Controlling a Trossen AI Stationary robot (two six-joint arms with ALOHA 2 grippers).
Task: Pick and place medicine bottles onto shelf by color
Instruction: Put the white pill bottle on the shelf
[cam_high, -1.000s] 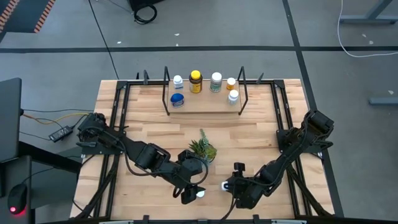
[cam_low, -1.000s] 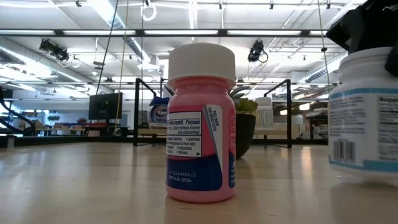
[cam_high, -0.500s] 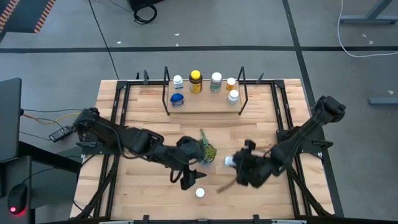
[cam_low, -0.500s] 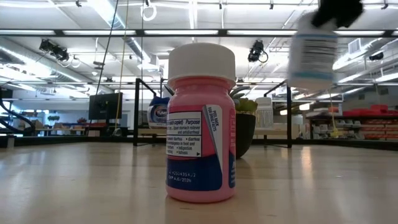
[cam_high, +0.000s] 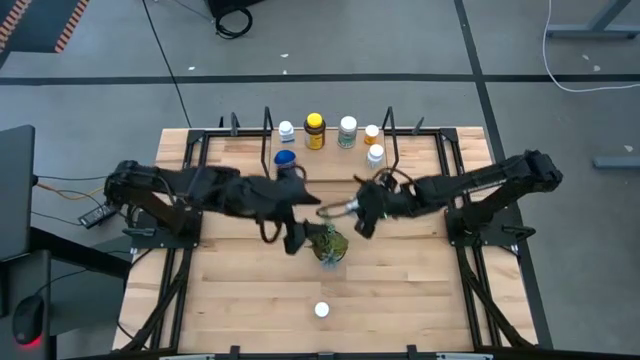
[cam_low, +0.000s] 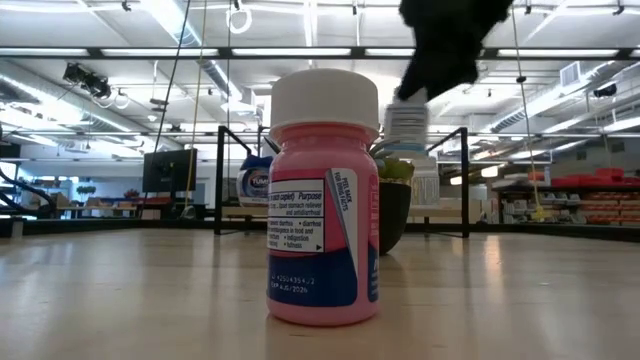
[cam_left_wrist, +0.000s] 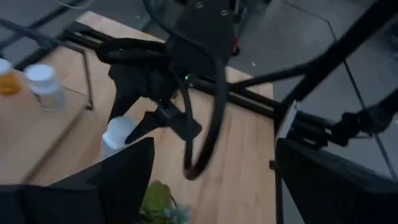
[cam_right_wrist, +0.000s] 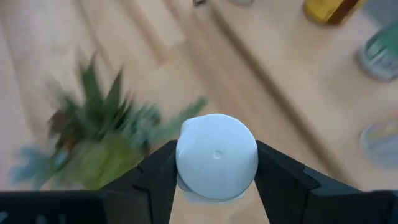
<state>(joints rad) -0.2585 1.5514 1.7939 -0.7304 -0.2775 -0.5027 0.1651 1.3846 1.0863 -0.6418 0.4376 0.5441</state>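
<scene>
My right gripper (cam_high: 358, 213) is shut on a white-capped bottle (cam_right_wrist: 216, 155) above the table, beside the small green plant (cam_high: 328, 243). The bottle also shows in the low view (cam_low: 405, 125). My left gripper (cam_high: 293, 238) is open and empty, left of the plant; its fingers show wide apart in the left wrist view (cam_left_wrist: 211, 205). A pink bottle with a white cap (cam_high: 321, 310) stands on its base near the table's near edge. The shelf (cam_high: 330, 172) at the far side carries several bottles, among them a blue one (cam_high: 285, 160), a yellow-lidded dark one (cam_high: 314, 130) and an orange one (cam_high: 371, 133). My right gripper pinches the bottle at its white cap (cam_right_wrist: 186, 163) between its two fingers, one on each side. The fingers (cam_right_wrist: 155, 177) come from above, pointing down. The bottle hangs upright below the gripper (cam_low: 445, 45), lifted clear of the table.
Black wire uprights (cam_high: 390, 135) stand at the shelf's ends. A black metal frame (cam_high: 195, 160) runs along the table's left, right and far edges. The potted plant stands between the two grippers.
My right gripper has lifted the white-capped bottle off the table near the near edge and carried it up and toward the far edge, to beside the plant. My left gripper has gone from beside the pink bottle toward the far edge. The pink bottle has stayed put.
</scene>
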